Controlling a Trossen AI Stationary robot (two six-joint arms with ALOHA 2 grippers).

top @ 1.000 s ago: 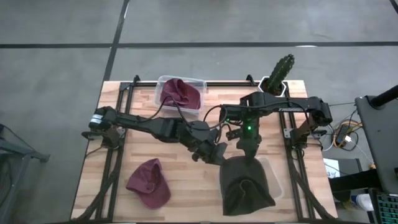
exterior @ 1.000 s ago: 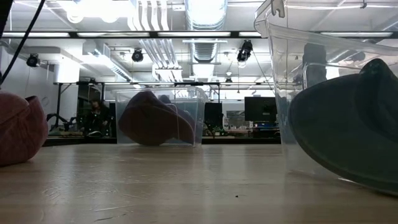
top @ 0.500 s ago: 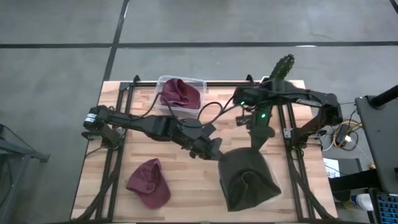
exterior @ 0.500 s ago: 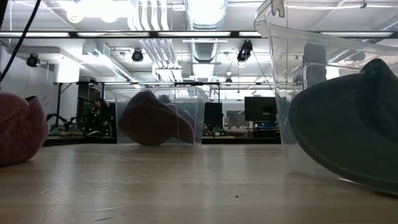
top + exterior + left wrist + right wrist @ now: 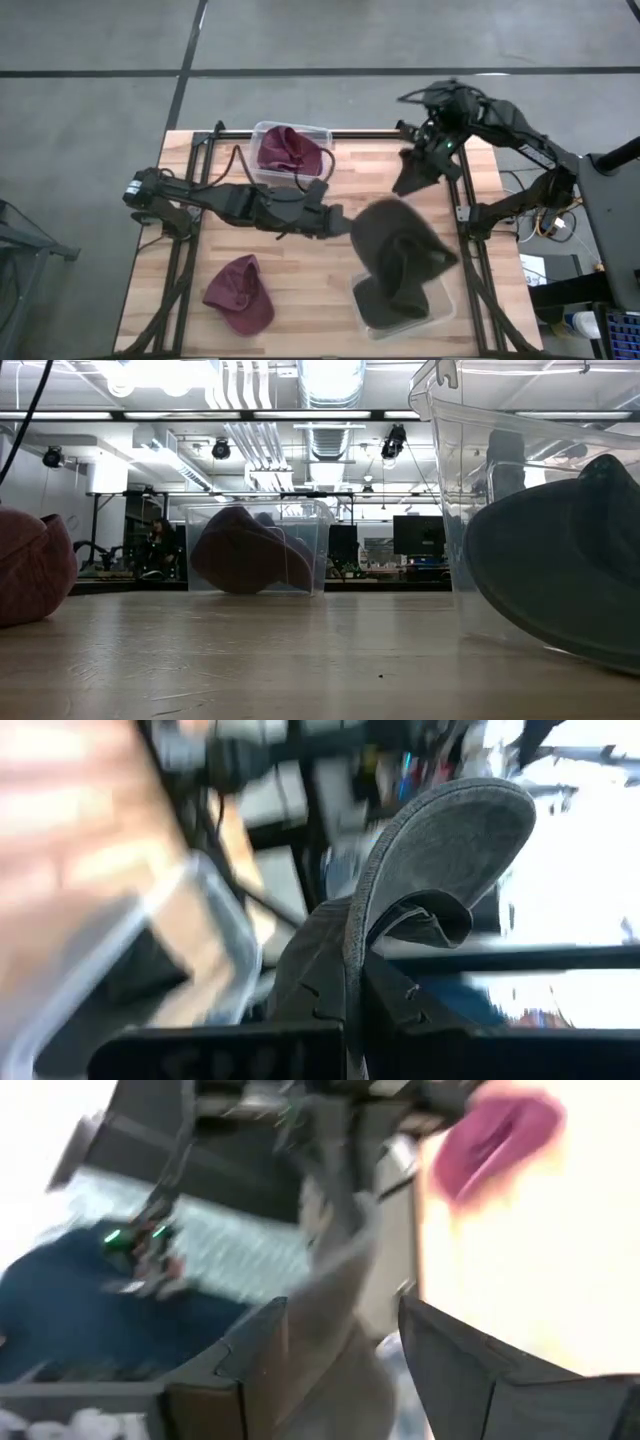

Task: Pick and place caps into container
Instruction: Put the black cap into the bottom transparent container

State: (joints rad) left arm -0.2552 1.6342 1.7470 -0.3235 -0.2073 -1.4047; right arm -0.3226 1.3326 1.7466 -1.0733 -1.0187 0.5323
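My left gripper [image 5: 338, 220] is shut on a dark olive cap [image 5: 400, 245] held at mid-table, over the far side of a clear container [image 5: 440, 312] at the near right. A second olive cap [image 5: 560, 590] lies in that container. A maroon cap [image 5: 240, 293] rests on the table at the near left. Another maroon cap [image 5: 290, 150] sits in a clear container [image 5: 262, 130] at the far edge. My right gripper [image 5: 412, 180] stands open at the far right, apart from the held cap. My left gripper pinches the olive cap's edge [image 5: 352, 970] on the cap's left side between its two fingers. The fingers come roughly level from the table's left. The cap juts out beyond them toward the right, brim [image 5: 450, 830] curling, lifted clear of the table.
Black arm frames run along the table's left side [image 5: 185, 250] and right side [image 5: 465, 240]. Bare wood [image 5: 300, 290] lies between the maroon cap and the near container. In the low view the near container's wall [image 5: 470, 490] fills the right.
My right gripper has opened, let go of the olive cap and drawn back up toward the far right corner. My left gripper has closed on the cap and moved a little toward the far edge; the cap, earlier draped over the near container, now stands lifted and spread.
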